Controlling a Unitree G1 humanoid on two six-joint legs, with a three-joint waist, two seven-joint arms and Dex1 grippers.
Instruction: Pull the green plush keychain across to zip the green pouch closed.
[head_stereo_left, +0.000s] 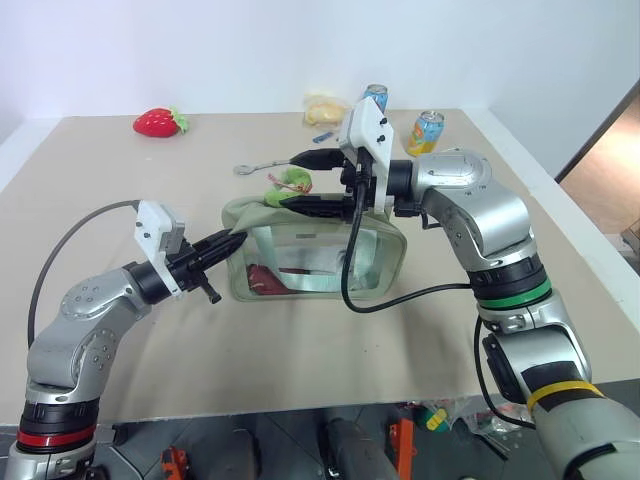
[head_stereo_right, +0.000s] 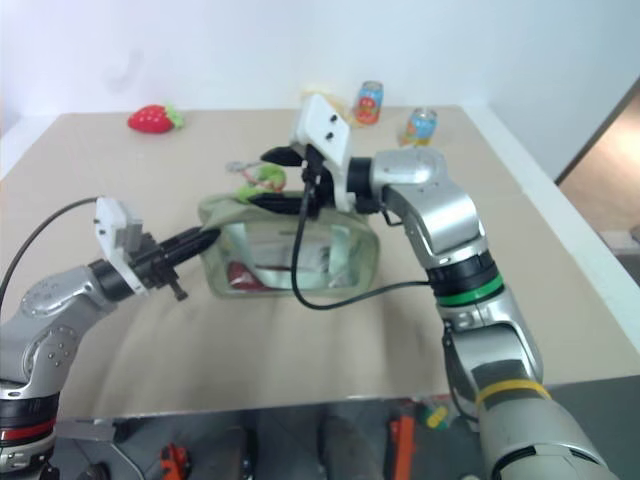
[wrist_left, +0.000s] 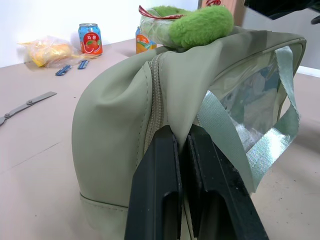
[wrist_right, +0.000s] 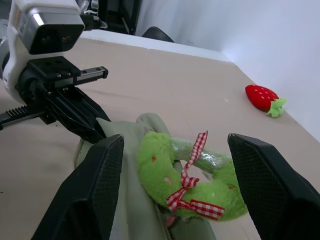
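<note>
The green pouch (head_stereo_left: 320, 262) stands upright at the middle of the table, zip uppermost, with clear side panels. My left gripper (head_stereo_left: 230, 241) is shut on the fabric at the pouch's left end, right beside the zip (wrist_left: 156, 95); the wrist view shows both fingers (wrist_left: 160, 190) pinching the cloth. The green plush keychain (wrist_right: 165, 175), fuzzy with a red-and-white checked bow, rests on top of the pouch near that left end. My right gripper (wrist_right: 176, 137) reaches in from the right and stands open, one finger on each side of the keychain, apart from it.
A red plush strawberry (head_stereo_left: 160, 122) lies at the far left of the table. Two drink cans (head_stereo_left: 428, 132) and a yellow bag (head_stereo_left: 325, 108) stand at the back. A metal tool (head_stereo_left: 262, 166) lies just behind the pouch. My right arm's cable hangs in front of the pouch.
</note>
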